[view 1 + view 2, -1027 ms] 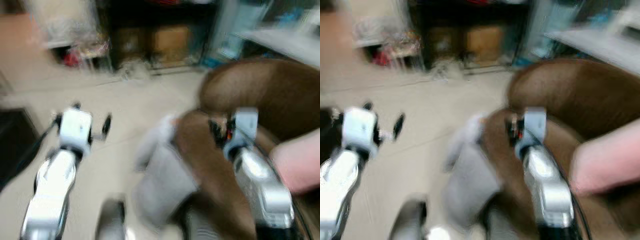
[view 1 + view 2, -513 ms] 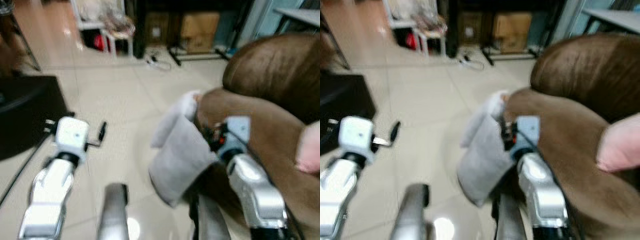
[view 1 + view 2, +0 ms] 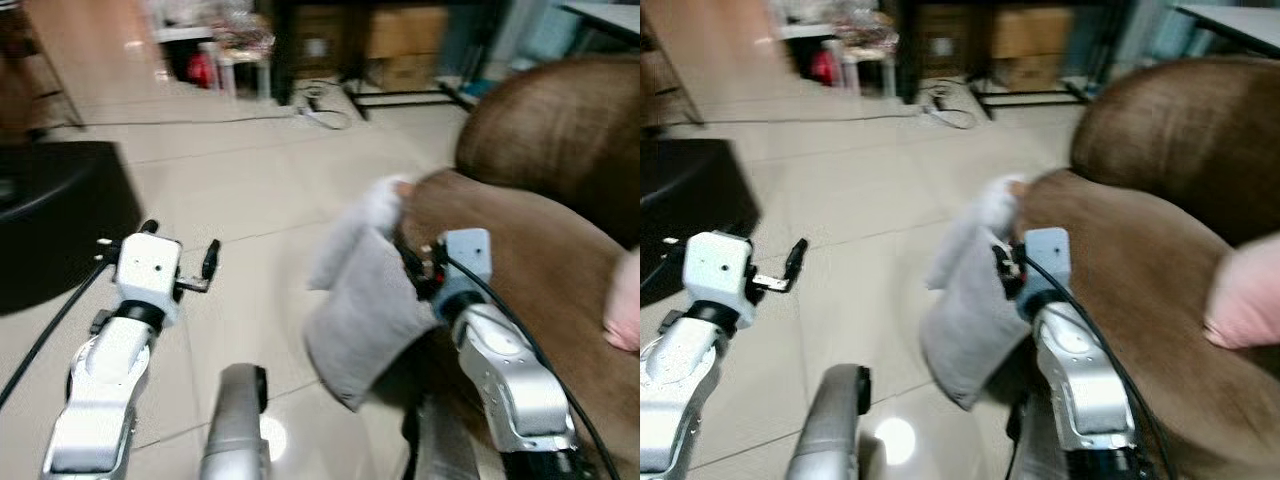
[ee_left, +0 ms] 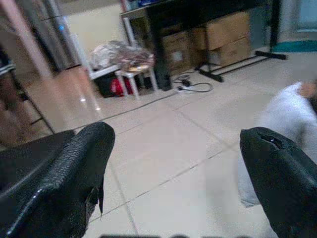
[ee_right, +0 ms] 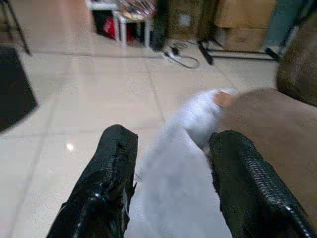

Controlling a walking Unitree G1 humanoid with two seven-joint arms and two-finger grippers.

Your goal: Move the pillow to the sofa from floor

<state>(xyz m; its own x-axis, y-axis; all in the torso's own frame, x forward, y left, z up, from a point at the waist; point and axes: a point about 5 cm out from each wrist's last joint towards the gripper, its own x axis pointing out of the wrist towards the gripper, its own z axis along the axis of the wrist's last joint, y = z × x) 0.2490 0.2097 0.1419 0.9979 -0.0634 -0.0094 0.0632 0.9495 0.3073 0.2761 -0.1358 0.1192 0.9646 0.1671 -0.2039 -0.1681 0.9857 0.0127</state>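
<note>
A grey pillow (image 3: 365,300) rests on the floor against the front of the brown sofa's arm (image 3: 520,240). My right gripper (image 5: 173,144) is open near the pillow, whose grey cloth (image 5: 171,173) shows between the two black fingers. The pillow's pale upper corner (image 3: 380,200) rests by the top of the arm. My left gripper (image 3: 180,243) is held over the tiled floor to the left, open with nothing between its fingers (image 4: 79,168).
The sofa's round back (image 3: 560,140) rises at the right, with a pink cushion (image 3: 625,310) on the seat. A black object (image 3: 50,220) lies on the floor at the left. Cardboard boxes (image 3: 405,30), a white stool (image 3: 240,65) and a loose cable (image 3: 320,110) are at the back.
The camera has swung and the blur has eased. The pillow stays beside the sofa arm. My left arm has come lower.
</note>
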